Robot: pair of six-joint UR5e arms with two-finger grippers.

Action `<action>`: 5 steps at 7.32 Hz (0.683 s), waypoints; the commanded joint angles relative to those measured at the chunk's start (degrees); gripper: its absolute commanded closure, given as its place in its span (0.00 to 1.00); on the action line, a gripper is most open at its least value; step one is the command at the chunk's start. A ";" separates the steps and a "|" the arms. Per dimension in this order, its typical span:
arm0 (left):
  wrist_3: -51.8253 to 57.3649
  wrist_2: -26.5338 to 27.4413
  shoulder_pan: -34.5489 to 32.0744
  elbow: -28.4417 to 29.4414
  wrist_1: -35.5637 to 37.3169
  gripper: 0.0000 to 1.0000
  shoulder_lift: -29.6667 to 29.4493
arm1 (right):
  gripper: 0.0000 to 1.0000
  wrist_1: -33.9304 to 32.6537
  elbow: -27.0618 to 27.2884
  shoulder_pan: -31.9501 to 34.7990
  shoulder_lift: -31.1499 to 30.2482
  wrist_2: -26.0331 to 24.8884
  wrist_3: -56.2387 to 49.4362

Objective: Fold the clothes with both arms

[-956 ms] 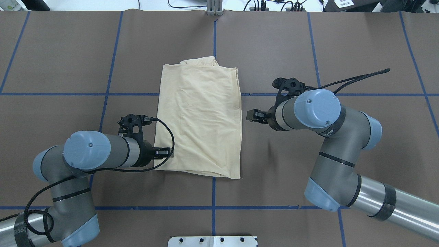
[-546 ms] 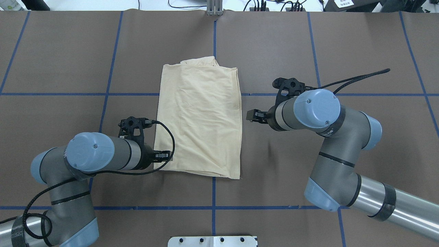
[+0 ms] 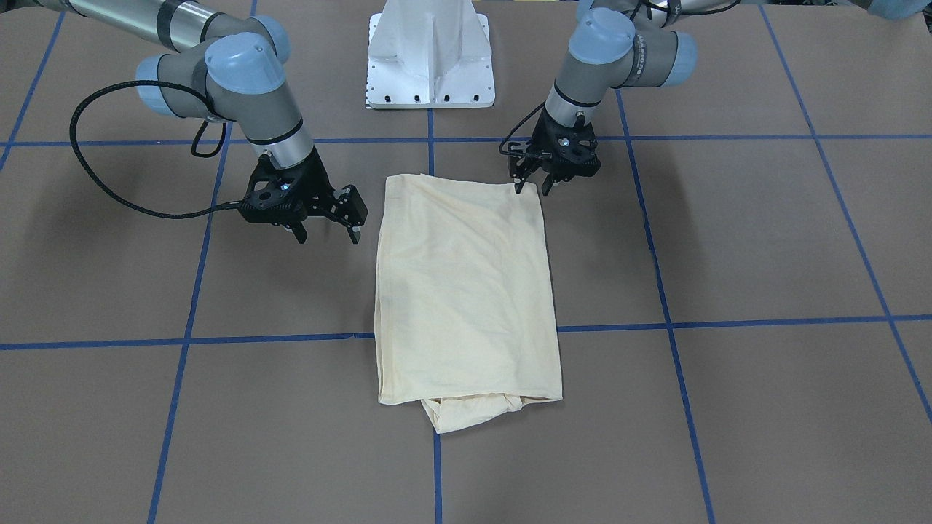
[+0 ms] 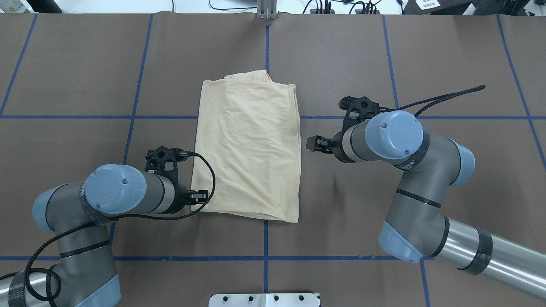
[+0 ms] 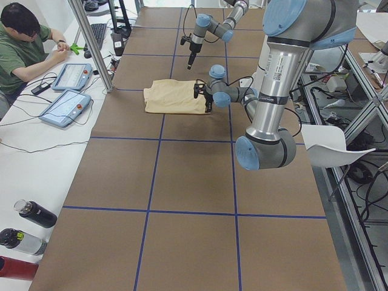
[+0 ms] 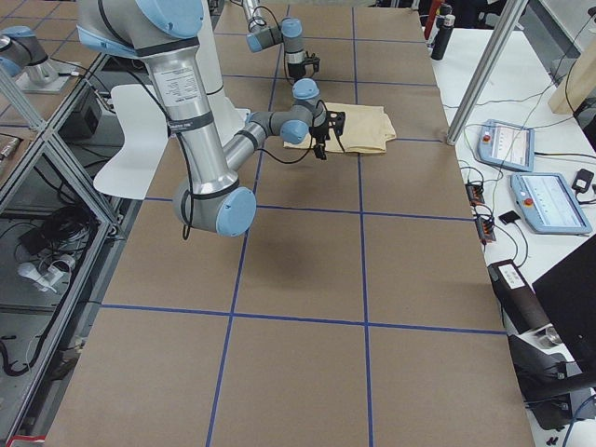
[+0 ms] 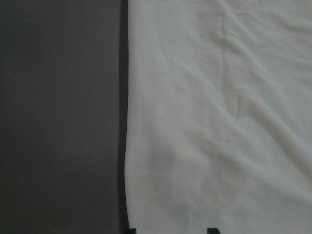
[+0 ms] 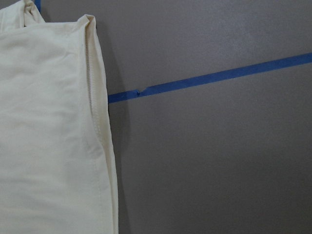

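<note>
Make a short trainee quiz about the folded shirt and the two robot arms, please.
1. True or false: the black two-finger right end effector is shut on the pale cream-yellow folded thin-fabric T-shirt.
2. Multiple choice: the black two-finger left end effector is at which part of the T-shirt? A) a corner nearest the robot B) the middle C) the far edge
3. Fill in: the grid lines on the brown table are ___ tape.
Key: 1 false; 2 A; 3 blue.

Wrist view's edge crops the left claw to fingertips.
</note>
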 commanded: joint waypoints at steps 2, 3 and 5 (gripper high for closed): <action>0.09 -0.08 1.08 0.86 0.03 0.43 -0.23 | 0.00 0.00 0.00 -0.09 0.00 -0.01 0.07; 0.09 -0.08 1.26 0.86 -0.06 0.43 -0.32 | 0.00 0.00 -0.09 -0.09 0.00 0.08 0.07; 0.09 -0.17 1.96 0.86 -0.32 0.48 -0.40 | 0.00 0.00 -0.09 -0.09 0.00 0.08 0.07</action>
